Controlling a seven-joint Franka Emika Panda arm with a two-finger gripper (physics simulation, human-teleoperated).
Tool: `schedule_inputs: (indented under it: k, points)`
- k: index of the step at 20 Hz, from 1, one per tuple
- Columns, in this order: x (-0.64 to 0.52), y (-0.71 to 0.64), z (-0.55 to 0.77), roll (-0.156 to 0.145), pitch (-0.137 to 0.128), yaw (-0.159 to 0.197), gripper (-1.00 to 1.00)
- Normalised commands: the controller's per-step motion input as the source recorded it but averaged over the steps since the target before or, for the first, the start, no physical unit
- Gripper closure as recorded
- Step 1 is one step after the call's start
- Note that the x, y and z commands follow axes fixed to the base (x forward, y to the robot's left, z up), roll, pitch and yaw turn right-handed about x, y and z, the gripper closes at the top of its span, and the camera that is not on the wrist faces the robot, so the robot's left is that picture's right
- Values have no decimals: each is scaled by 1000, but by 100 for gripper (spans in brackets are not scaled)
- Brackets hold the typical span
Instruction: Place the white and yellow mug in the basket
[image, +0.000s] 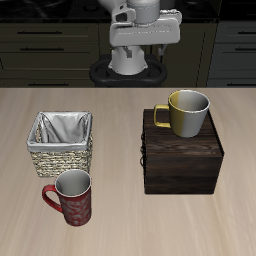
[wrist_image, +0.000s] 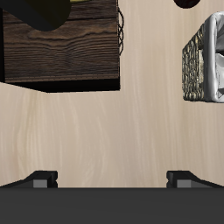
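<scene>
White and yellow mug (image: 188, 112) upright on top of dark wooden box (image: 182, 150), well apart from gripper (wrist_image: 112, 178), raised over bare table (image: 120, 215) with fingers spread wide, holding nothing. Wicker basket (image: 61, 144) beside box; red mug (image: 73, 196) nearer front edge.

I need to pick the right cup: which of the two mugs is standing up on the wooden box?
The white and yellow mug stands on the dark wooden box. The dark red patterned mug stands on the table, in front of the basket.
</scene>
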Motion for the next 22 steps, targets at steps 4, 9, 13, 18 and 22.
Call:
schedule_inputs:
  k: [4, 9, 13, 18, 22]
  points:
    - [312, 192, 235, -13, -56, -34, -100]
    - [257, 190, 161, -5, -28, -13, -100]
    - [281, 174, 157, 32, -7, -10, -100]
    - [216, 149, 138, -2, 3, -34, -100]
    - [145, 230, 195, 15, -35, -45, -100]
